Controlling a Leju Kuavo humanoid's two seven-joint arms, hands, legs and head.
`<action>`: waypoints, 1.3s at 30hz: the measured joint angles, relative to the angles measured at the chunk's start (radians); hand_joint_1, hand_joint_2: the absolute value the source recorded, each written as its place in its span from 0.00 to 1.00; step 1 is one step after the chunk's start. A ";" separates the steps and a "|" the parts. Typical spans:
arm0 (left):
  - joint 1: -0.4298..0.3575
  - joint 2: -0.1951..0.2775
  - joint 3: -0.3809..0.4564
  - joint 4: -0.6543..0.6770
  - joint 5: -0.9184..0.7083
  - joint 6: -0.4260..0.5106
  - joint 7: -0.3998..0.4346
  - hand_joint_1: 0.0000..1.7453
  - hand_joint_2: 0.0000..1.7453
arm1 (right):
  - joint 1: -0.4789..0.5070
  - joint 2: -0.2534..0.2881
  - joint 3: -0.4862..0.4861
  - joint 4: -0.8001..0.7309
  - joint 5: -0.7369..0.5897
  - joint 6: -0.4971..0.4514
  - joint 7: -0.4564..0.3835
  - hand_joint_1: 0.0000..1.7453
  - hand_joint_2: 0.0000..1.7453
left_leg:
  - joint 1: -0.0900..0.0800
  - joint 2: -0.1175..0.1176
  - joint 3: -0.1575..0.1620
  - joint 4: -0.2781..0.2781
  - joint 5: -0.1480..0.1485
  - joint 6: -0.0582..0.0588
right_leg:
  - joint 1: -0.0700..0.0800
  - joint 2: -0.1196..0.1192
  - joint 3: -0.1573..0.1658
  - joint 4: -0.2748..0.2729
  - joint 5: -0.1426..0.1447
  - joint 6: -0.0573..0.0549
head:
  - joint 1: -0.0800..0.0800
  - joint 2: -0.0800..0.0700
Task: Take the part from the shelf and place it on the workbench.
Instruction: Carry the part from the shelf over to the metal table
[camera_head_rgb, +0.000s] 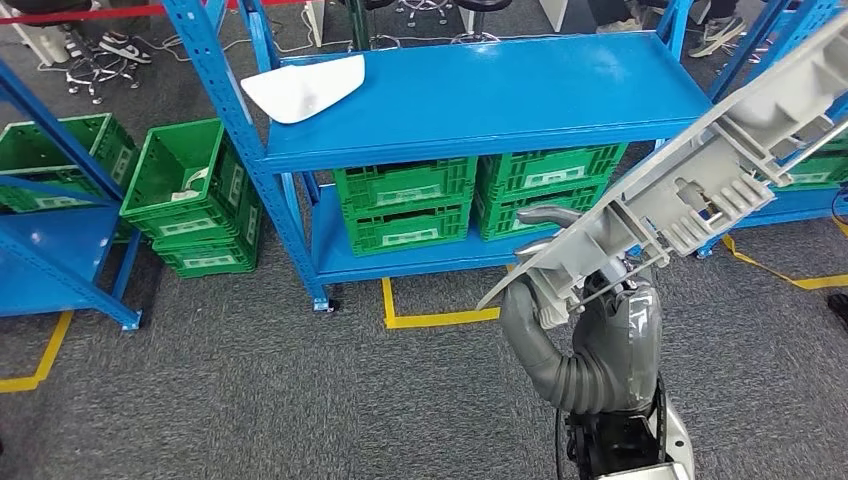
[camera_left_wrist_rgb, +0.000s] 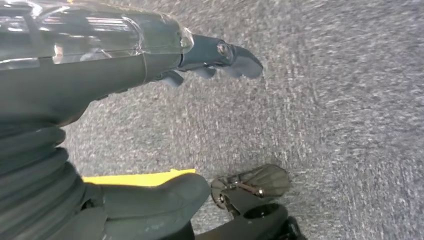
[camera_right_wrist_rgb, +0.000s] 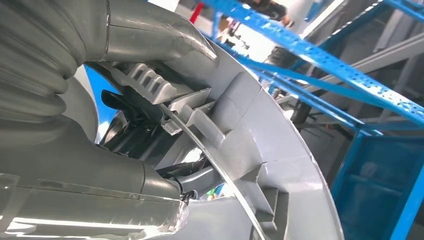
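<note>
A long grey plastic part (camera_head_rgb: 720, 160) with ribs and clips on its underside is lifted at the right of the head view, tilted up toward the far right. My right hand (camera_head_rgb: 590, 330) grips its lower end from beneath. The right wrist view shows the same part (camera_right_wrist_rgb: 280, 150) close up, clamped between the thumb and fingers of the right hand (camera_right_wrist_rgb: 125, 45). A white curved part (camera_head_rgb: 300, 88) lies on the left end of the blue shelf top (camera_head_rgb: 500, 100). My left hand (camera_left_wrist_rgb: 125, 60) hangs over grey carpet, fingers apart and holding nothing.
Green crates (camera_head_rgb: 405, 205) fill the shelf's lower level, and more green crates (camera_head_rgb: 190, 200) stand on the floor to its left. Another blue rack (camera_head_rgb: 60, 250) stands at the far left. Yellow tape (camera_head_rgb: 440, 318) marks the carpet in front of the shelf.
</note>
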 joint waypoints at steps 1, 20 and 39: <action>-0.001 0.002 0.000 0.000 -0.002 -0.004 0.009 0.00 1.00 | -0.006 0.005 0.001 0.011 -0.005 -0.006 -0.008 1.00 1.00 | -0.004 -0.001 0.001 -0.012 -0.003 0.002 | 0.001 -0.011 0.000 -0.002 0.002 0.003 | 0.000 0.000; -0.001 0.010 0.001 0.001 -0.006 0.000 -0.015 0.00 1.00 | -0.043 0.021 0.006 0.086 0.006 0.006 -0.015 1.00 1.00 | -0.010 -0.127 -0.051 0.006 0.015 -0.007 | -0.004 0.113 0.004 -0.028 0.017 -0.025 | 0.030 0.000; 0.002 -0.005 0.001 0.000 -0.006 0.031 -0.022 0.00 1.00 | 0.048 0.016 -0.022 0.041 0.029 -0.018 -0.027 1.00 1.00 | 0.007 -0.095 -0.033 -0.027 0.040 0.017 | -0.009 0.083 -0.075 0.222 -0.146 0.021 | 0.042 0.000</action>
